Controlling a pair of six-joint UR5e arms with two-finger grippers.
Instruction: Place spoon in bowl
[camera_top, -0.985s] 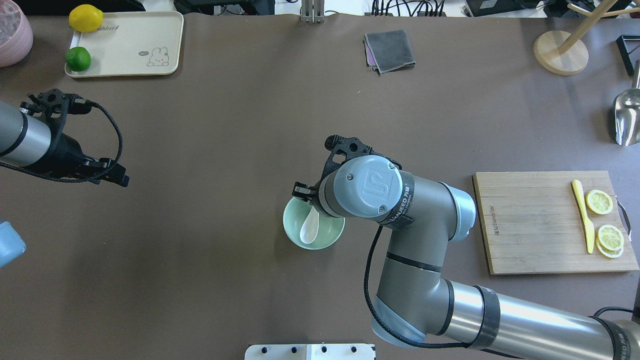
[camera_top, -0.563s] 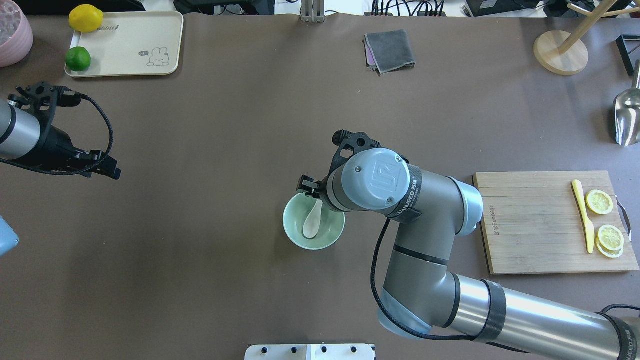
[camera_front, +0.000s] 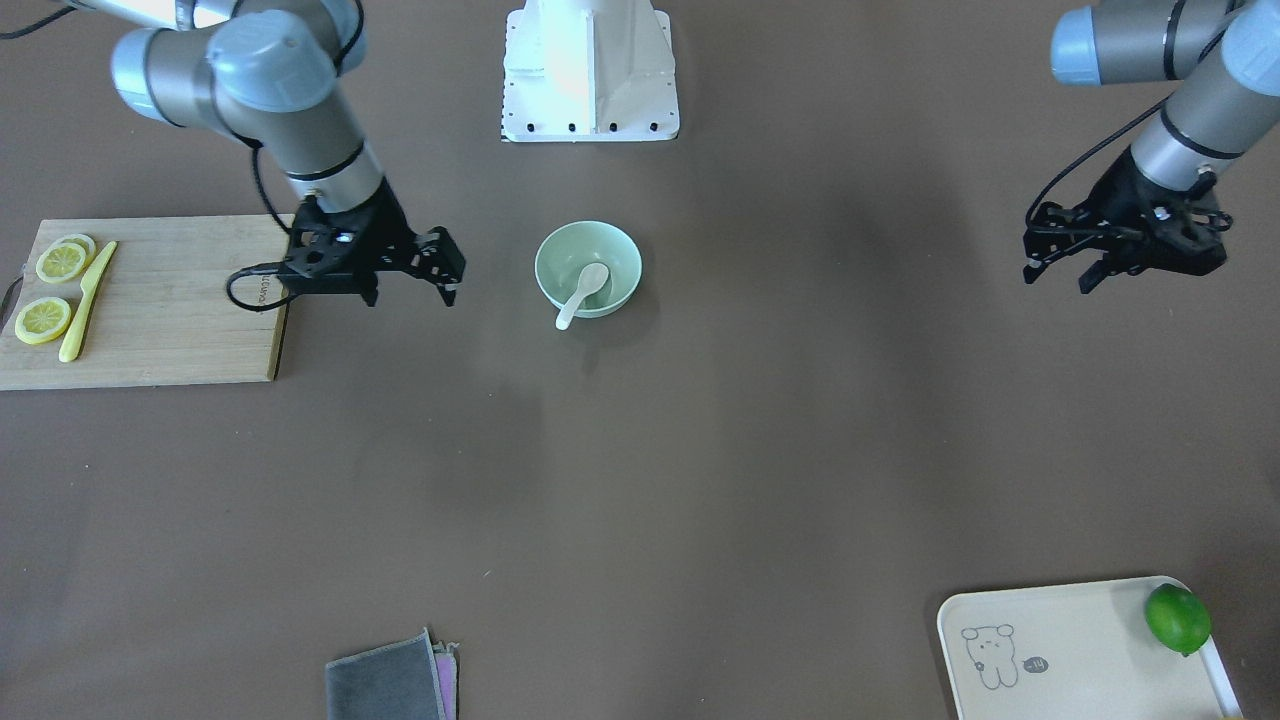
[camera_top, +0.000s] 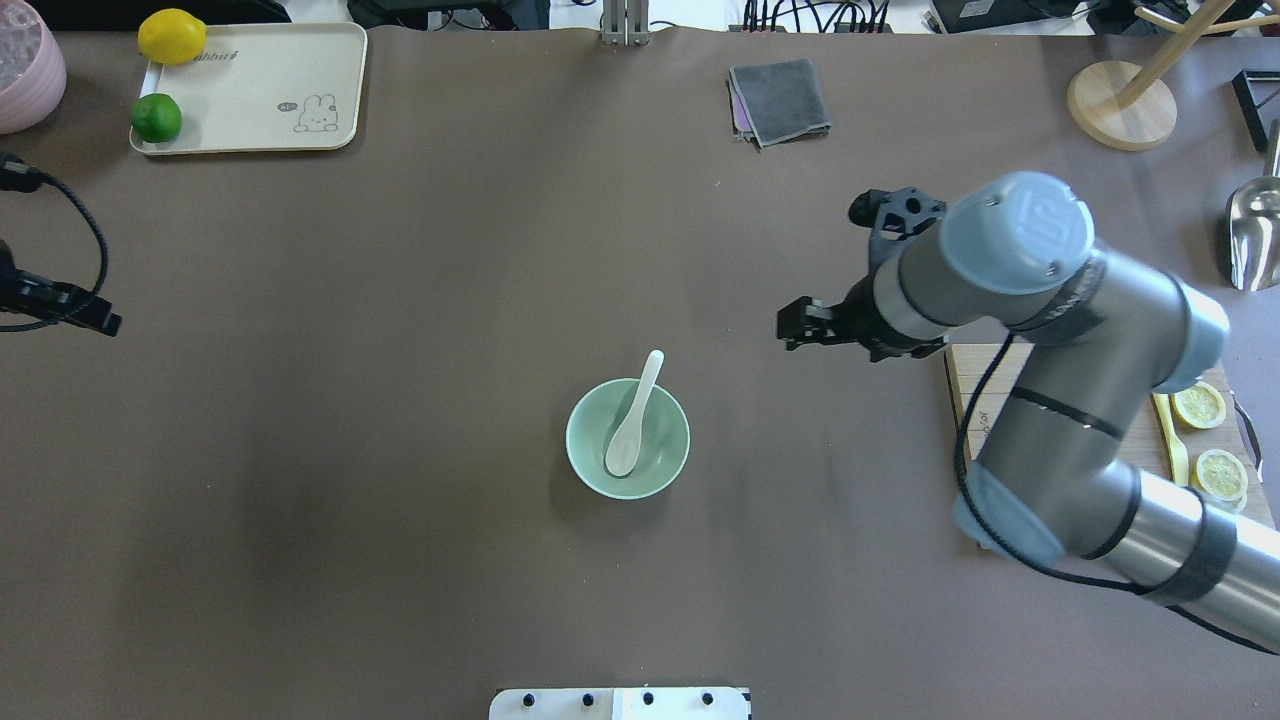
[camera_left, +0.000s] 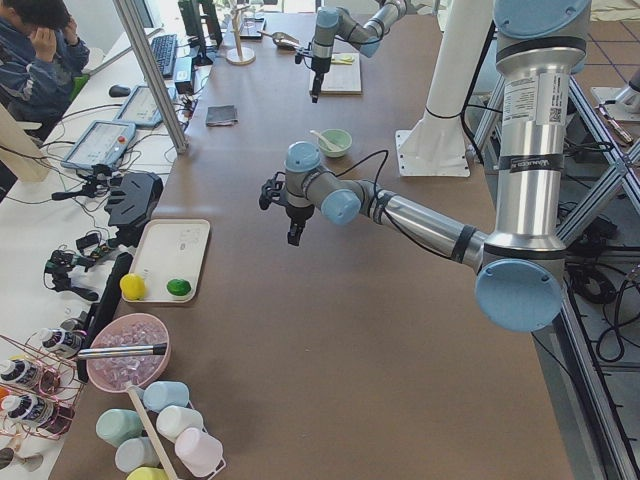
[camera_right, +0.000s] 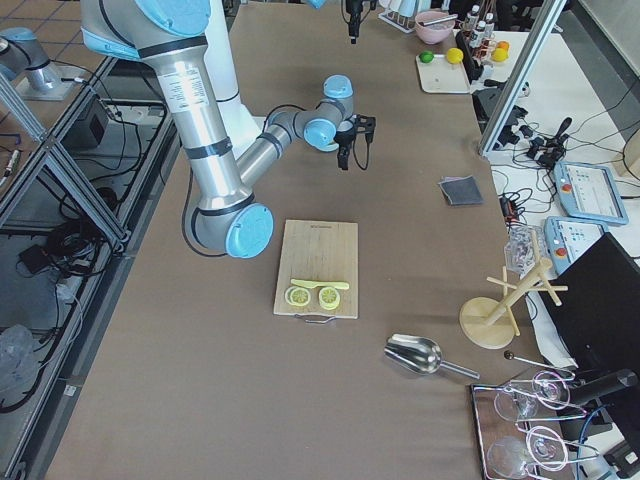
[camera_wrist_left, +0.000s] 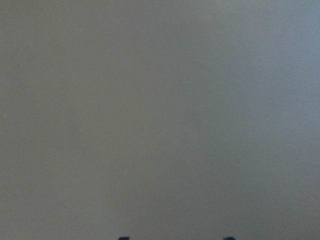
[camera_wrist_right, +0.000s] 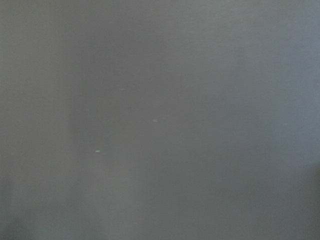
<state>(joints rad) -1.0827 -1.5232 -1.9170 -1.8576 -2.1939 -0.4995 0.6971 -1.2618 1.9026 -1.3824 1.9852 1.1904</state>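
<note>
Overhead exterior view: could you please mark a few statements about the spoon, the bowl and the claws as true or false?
1. The spoon lies with its scoop inside the bowl. True.
2. The right claw grips the spoon's handle. False: it hangs apart from the bowl, near the cutting board, and holds nothing.
3. The yellow knife lies on the cutting board. True.
4. The bowl also holds a fruit. False: it holds only the spoon. The lime sits on the tray.
</note>
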